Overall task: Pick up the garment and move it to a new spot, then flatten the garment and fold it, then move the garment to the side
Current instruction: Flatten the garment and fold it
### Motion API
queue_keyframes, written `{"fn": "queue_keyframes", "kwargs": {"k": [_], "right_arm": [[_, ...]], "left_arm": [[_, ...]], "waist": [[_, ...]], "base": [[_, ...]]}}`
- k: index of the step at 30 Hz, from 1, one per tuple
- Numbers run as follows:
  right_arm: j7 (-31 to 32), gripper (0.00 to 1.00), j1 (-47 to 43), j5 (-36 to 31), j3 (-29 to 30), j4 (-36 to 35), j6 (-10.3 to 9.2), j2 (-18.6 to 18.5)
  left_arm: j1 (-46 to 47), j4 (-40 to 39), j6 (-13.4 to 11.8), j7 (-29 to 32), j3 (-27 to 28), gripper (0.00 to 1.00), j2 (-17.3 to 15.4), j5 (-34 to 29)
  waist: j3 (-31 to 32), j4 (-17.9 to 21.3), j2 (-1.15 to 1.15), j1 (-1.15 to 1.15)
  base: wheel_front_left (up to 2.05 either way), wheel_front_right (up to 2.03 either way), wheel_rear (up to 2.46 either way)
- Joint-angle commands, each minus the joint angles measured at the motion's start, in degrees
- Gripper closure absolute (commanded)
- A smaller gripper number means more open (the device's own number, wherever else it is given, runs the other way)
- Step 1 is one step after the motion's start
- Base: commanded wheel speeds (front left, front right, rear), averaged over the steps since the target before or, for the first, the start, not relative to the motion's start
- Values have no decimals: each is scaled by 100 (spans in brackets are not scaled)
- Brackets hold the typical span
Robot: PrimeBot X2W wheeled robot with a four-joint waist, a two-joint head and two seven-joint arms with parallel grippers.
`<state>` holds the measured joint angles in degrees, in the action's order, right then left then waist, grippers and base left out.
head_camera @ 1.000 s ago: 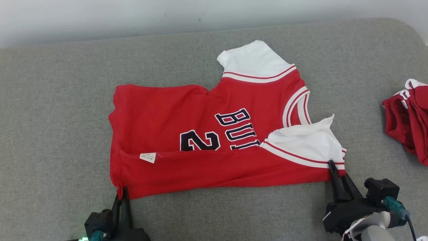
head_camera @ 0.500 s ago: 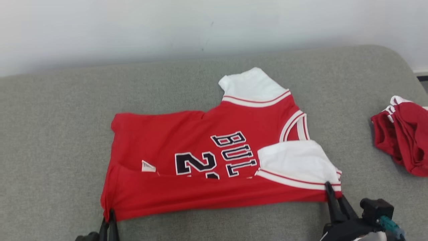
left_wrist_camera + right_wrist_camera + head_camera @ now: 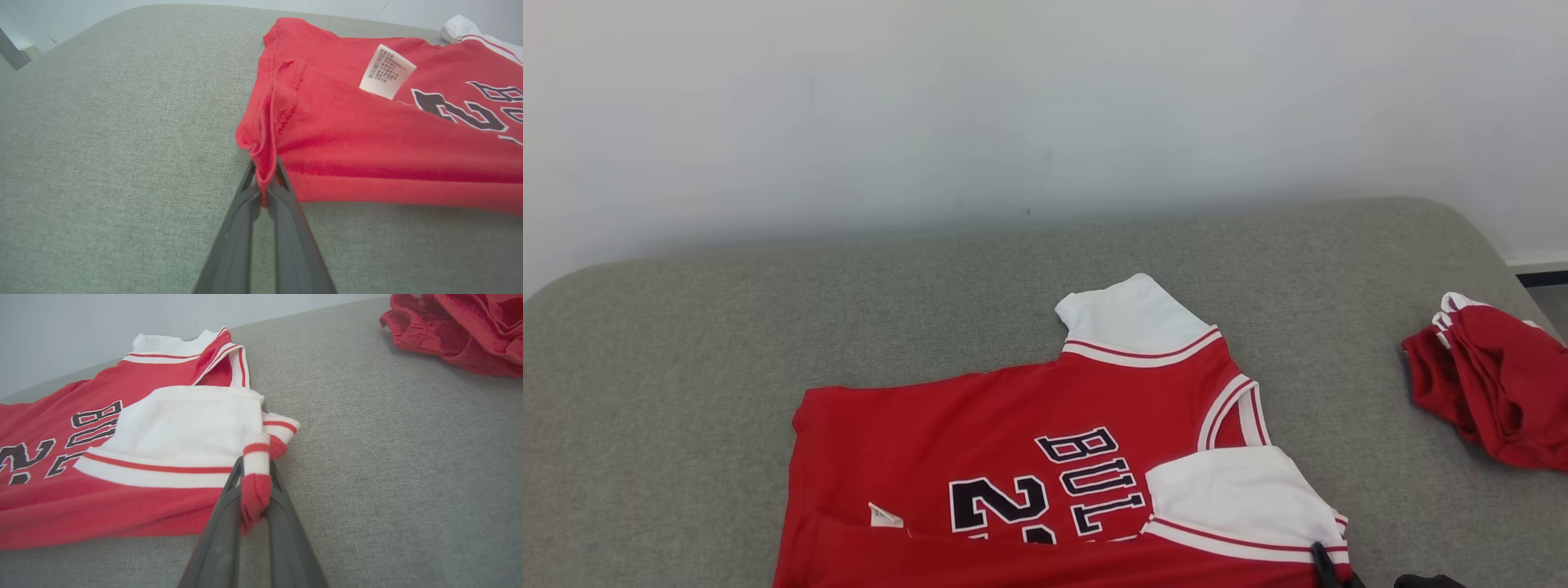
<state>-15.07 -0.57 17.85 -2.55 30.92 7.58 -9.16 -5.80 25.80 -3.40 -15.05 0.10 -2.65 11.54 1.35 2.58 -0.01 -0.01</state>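
Bright red basketball jersey (image 3: 980, 425), lettered "BUL" and numbered in black with white outlines. White sleeves (image 3: 1131, 314) edged in red-and-white stripes, the same striping round the neckline. Small white care label (image 3: 387, 72) with fine dark print, near the jersey's hem. Under the jersey, a flecked grey cloth-covered table top (image 3: 686, 367). Behind the jersey, a plain pale wall (image 3: 931, 106). To the jersey's right, a second crumpled red garment (image 3: 1494, 392) with touches of white trim. Dark grey fingers on the left gripper (image 3: 265, 175), against the jersey's red hem, and on the right gripper (image 3: 255, 469), against its red-and-white striped cuff.
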Motion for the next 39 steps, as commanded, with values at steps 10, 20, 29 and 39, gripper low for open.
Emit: {"fn": "queue_keyframes", "kwargs": {"k": [10, 20, 29, 39], "right_arm": [[-7, 0, 213, -86, 153, -33, -19, -56], [-7, 0, 939, -110, 243, -409, -18, -182], [-6, 0, 1900, 39, -87, -602, -18, -366], [-7, 0, 1973, 142, -259, -748, -18, -277]], "left_arm": [[79, -261, 1, -16, -28, 0, -31, -106], [1161, -308, 27, -17, 114, 0, -28, -458], [2558, 444, -12, -16, 231, 0, -29, -562], [3538, 1557, -8, -17, 246, 0, -132, -533]], "waist": [[-159, -64, 1, 1], [-819, -80, 1, 1], [-1495, -59, 1, 1], [-1599, -87, 1, 1]], "base": [[0, 0, 0], [0, 0, 0], [0, 0, 0], [0, 0, 0]]}}
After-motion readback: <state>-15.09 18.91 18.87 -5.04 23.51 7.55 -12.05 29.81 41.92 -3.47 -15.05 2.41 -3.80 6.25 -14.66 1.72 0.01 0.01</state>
